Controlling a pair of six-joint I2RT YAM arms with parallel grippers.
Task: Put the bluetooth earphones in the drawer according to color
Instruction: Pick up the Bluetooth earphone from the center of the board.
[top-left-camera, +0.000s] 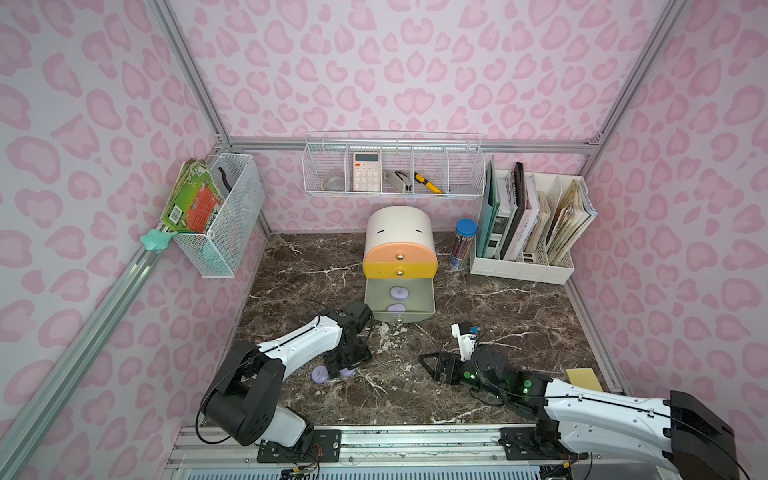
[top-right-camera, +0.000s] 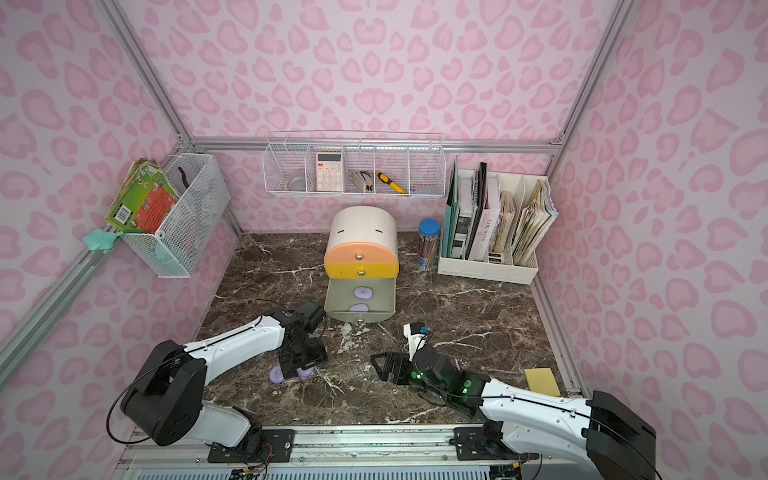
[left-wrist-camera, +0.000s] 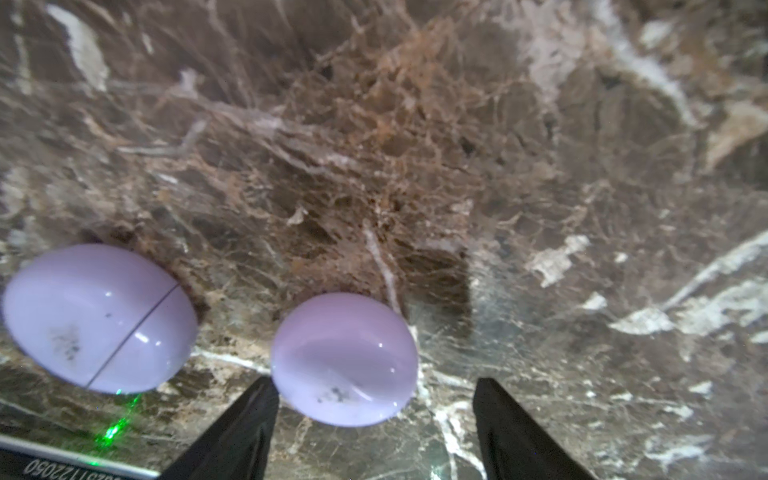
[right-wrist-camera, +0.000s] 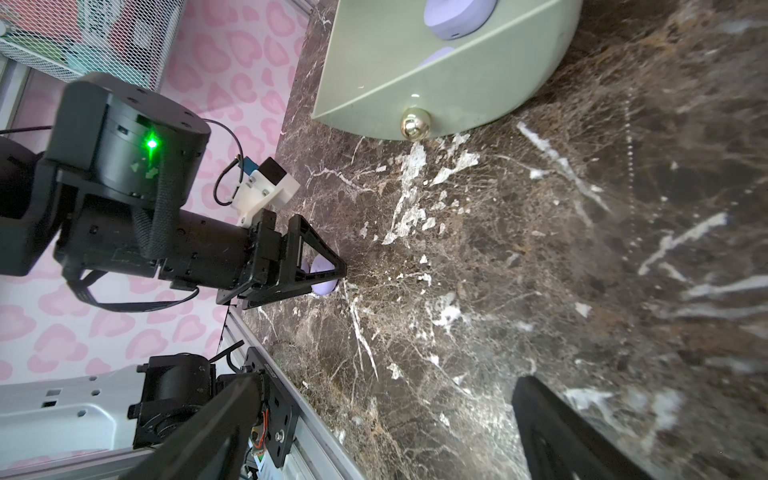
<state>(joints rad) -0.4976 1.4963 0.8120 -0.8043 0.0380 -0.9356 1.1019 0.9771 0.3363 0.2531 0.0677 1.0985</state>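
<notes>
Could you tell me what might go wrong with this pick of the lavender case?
The lavender case sits off-centre between the left gripper's open fingers, near one; smooth and rounded, it may slide or pop out. The second lavender case lies close beside that finger and could get knocked away.

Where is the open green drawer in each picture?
Top view: the green drawer is near the middle, pulled out under the yellow drawer front.
Top view: just left of the middle, under that same front.
Left wrist view: not in it.
Right wrist view: its front wall faces the camera, with lavender cases inside.
Shared landmark: its metal knob.
</notes>
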